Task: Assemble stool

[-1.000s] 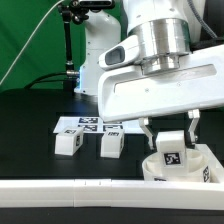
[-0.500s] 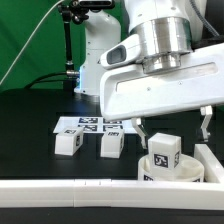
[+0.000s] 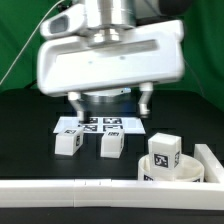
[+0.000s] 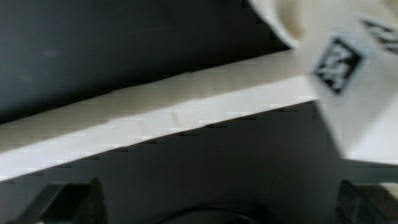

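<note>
The white round seat disc (image 3: 172,170) lies at the exterior view's right, by the front rail. One blocky white leg (image 3: 164,148) stands on it, tag facing out. Two more tagged legs (image 3: 68,142) (image 3: 111,146) stand loose on the black table, left of the seat. My gripper (image 3: 111,100) hangs open and empty above these two legs, fingers wide apart. In the wrist view the gripper (image 4: 222,205) shows only dark fingertips (image 4: 71,205) at the frame's corners, with nothing between them. A white tagged stool part (image 4: 338,60) shows there, blurred.
The marker board (image 3: 100,124) lies flat behind the two loose legs. A long white rail (image 3: 70,190) runs along the table's front and up the right side (image 3: 211,155); it crosses the wrist view (image 4: 178,115) too. A green backdrop stands behind.
The gripper has let go of the leg standing on the seat disc, opened, risen, and moved to the exterior view's left, over the two loose legs.
</note>
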Tool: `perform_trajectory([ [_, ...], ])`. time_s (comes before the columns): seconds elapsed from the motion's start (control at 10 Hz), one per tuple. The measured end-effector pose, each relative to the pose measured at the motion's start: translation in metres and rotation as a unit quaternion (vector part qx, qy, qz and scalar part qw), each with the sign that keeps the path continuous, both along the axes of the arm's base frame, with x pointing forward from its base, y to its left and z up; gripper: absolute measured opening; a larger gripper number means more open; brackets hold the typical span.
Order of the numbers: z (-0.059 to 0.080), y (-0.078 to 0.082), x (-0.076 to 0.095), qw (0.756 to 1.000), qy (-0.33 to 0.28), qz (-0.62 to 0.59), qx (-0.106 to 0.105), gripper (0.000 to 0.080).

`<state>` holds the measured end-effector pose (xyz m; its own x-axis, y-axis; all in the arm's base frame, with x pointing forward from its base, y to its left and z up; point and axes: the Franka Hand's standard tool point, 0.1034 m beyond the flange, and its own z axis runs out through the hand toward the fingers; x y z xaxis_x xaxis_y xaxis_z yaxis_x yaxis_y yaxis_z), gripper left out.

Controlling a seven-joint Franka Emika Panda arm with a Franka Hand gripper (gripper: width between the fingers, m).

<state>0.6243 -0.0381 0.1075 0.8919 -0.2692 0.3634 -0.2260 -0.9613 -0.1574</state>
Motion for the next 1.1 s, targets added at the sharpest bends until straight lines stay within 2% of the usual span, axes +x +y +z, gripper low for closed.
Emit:
perform_trajectory([
  [0.2,-0.002,0.006,0.0,1.0,0.001,-0.001,0.003,0.0649],
  [0.5,-0.003,0.005,0.0,1.0,0.002,-0.001,0.003,0.0649],
  [0.9,-0.014,-0.022,-0.018,1.0,0.01,0.019,-0.02,0.0649],
  [1.0,-0.02,-0.04,-0.027,0.999,0.015,0.025,-0.029,0.0649],
  [1.1,-0.023,-0.051,-0.031,0.999,0.01,0.023,-0.037,0.0649],
])
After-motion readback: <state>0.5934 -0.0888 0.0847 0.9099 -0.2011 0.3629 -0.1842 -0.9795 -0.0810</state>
